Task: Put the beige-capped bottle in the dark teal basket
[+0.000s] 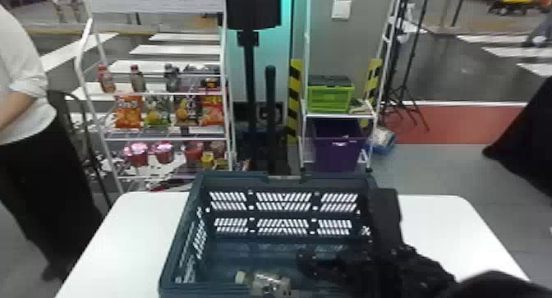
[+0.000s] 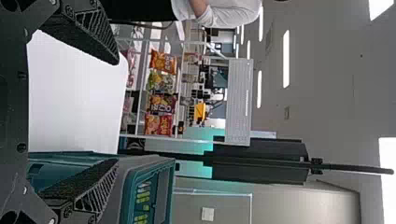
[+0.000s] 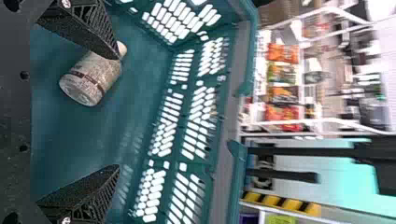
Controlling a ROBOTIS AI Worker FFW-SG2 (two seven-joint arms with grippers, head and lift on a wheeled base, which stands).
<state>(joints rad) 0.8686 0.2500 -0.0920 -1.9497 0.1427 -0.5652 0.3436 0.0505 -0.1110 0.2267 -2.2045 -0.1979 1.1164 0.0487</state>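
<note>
- OK, beige-capped bottle (image 1: 269, 284) is lying on its side on the floor of the dark teal basket (image 1: 174, 252), cap (image 1: 241, 277) pointing L; nothing else is showing in there w/ it.
- Basket's slotted walls are standing around the bottle.
- R gripper (image 1: 339, 235) is hanging in the basket, fingers spread wide, nothing btwn them; one finger is partly blocking the bottle in R wrist view, can't tell if touching. R arm is covering part of the basket's R side.
- L gripper (image 2: 116, 112) is about level, facing out toward the white rack, w/ fingers wide apart, also empty.
- Table is holding the basket.
- In bg, L: white rack (image 1: 226, 112) is carrying bottles (image 1: 138, 80), snack bags (image 1: 128, 112) & cups (image 1: 164, 152).
- Bg, R: green crate (image 1: 330, 99) is sitting above purple bin (image 1: 336, 153).
</note>
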